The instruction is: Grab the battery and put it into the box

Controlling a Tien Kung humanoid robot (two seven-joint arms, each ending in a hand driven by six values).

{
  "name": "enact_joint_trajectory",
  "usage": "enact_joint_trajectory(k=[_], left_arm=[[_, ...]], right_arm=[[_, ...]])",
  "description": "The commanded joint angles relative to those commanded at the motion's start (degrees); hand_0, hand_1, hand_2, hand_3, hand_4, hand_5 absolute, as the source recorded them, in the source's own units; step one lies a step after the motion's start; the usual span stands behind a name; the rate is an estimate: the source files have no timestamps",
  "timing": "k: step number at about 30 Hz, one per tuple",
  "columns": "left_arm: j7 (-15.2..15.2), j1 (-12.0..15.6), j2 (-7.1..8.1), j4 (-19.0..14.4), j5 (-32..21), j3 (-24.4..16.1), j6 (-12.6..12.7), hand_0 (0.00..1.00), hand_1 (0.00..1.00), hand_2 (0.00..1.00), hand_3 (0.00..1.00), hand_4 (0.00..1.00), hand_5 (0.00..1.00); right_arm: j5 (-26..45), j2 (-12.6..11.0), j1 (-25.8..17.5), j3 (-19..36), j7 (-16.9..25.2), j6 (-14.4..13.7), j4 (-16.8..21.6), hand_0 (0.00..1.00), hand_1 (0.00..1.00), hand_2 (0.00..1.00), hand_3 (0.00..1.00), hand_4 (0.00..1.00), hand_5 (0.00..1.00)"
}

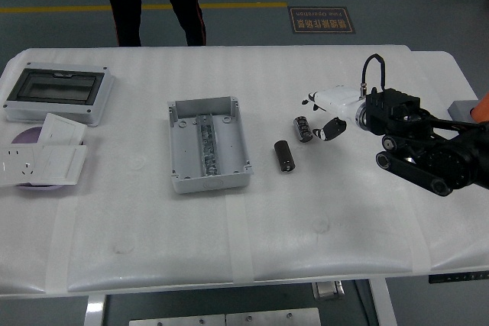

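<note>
Grey box (208,145) — open, battery (284,156) outside

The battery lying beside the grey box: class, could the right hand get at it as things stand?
Probably yes. The battery lies on bare table, just left of the right hand, though with a second dark cylinder between them; the box sits on its far side.

Your right arm is reaching in alone from the right edge.

Your right arm (432,154) stretches leftward over the worktop, black links folded low, a cable looping above the wrist. Your right hand (321,116) is white-backed, its dark fingers (304,129) loosely curled and pointing left and down; they grip nothing.
</note>
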Motion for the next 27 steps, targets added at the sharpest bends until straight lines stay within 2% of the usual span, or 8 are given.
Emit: enact_joint_trajectory(k=[8,9,15,21,26,27], left_arm=[[0.0,-0.1,-0.03,0.0,-0.2,0.0,0.0,0.559,0.652,0.614,0.56,0.45,0.452],[0.0,-0.1,-0.03,0.0,-0.2,0.1,0.0,0.557,0.653,0.605,0.558,0.45,0.452],[-0.1,-0.3,-0.06,0.0,-0.5,0.2,0.1,0.556,0.654,0.605,0.559,0.445,0.449],[0.0,-0.3,-0.08,-0.1,-0.5,0.1,0.2,0.555,0.653,0.602,0.559,0.443,0.442],[-0.2,-0.4,-0.09,-0.1,-0.9,0.5,0.2,0.555,0.653,0.602,0.559,0.443,0.442],[-0.2,-0.4,-0.09,-0.1,-0.9,0.5,0.1,0.553,0.653,0.602,0.558,0.444,0.441]], right_arm=[[0.4,0.5,0.3,-1.5,0.0,-0.2,-0.5,0.998,0.901,0.998,0.998,0.911,0.369],[0.5,0.7,0.3,-2.0,0.1,-0.4,-0.7,0.998,0.904,0.998,0.998,0.932,0.395],[1.3,2.4,0.6,-5.5,0.9,-2.4,-2.7,0.998,0.894,0.998,0.998,0.944,0.409],[2.1,3.1,0.7,-5.9,2.9,-5.7,-3.4,0.998,0.874,0.998,0.998,0.94,0.428],[1.6,3.7,0.8,-5.3,4.1,-5.7,-4.4,0.998,0.874,0.998,0.998,0.94,0.428],[1.3,3.8,0.8,-5.1,4.2,-5.5,-4.7,0.945,0.799,0.921,0.998,0.704,0.302]])
